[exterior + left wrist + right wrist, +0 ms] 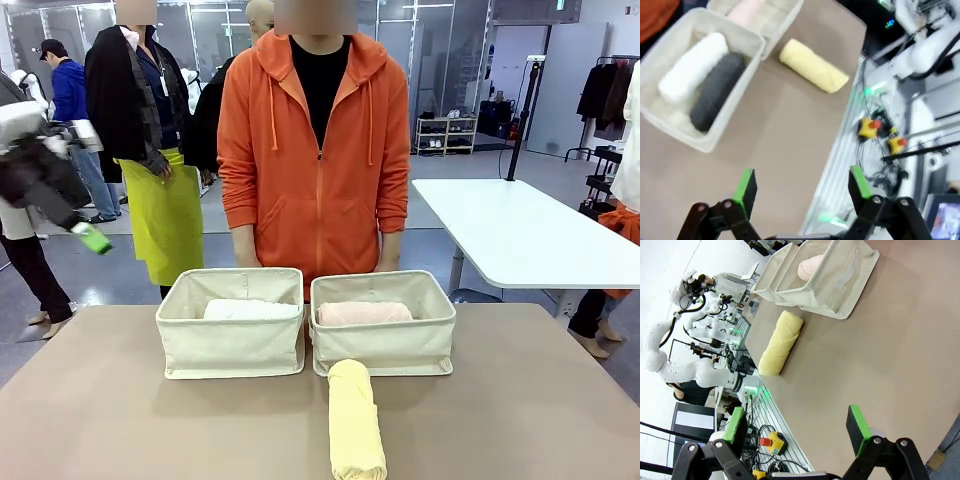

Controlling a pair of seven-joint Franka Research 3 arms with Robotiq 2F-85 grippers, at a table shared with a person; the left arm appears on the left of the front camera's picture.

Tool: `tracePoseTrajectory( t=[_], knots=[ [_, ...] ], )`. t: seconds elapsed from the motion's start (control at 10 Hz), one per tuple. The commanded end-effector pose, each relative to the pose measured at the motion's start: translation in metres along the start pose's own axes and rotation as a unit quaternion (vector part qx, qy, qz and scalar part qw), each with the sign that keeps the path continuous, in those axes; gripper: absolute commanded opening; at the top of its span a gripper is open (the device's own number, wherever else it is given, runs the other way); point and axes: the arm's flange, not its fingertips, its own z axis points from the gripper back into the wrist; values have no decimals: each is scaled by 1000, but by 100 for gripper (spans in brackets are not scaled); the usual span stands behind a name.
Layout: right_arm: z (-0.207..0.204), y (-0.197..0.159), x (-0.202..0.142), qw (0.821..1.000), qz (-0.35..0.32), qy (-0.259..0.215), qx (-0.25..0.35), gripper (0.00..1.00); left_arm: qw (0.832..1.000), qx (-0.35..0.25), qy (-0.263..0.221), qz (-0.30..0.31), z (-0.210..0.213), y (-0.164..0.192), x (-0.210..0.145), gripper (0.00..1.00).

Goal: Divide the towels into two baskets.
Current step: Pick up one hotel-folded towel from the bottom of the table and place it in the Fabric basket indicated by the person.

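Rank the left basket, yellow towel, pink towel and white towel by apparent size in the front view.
1. Left basket.
2. Yellow towel, though it lies nearest the camera.
3. Pink towel and white towel: alike, both only partly visible.

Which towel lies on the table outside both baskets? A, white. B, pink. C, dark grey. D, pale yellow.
D: the pale yellow towel lies on the table by the right basket; the white towel, dark grey towel and pink towel sit inside baskets.
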Motion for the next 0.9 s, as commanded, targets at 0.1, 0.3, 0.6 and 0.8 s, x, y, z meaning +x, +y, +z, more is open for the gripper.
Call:
tracePoseTrajectory(
  t=[0.1, 0.3, 0.6, 0.8],
  knots=[
    [0, 4, 1, 1000, 2, -3, 3, 100, 987, -18, -116, 108, 28, -9, -87, 93],
    [0, 4, 1, 1000, 2, -3, 3, 100, 964, -21, -201, 173, 41, -10, -166, 93],
    [0, 4, 1, 1000, 2, -3, 3, 100, 930, -22, -264, 253, 48, 4, -252, 93],
    [0, 4, 1, 1000, 2, -3, 3, 100, 926, 16, -265, 267, 50, 34, -282, 93]
  ],
)
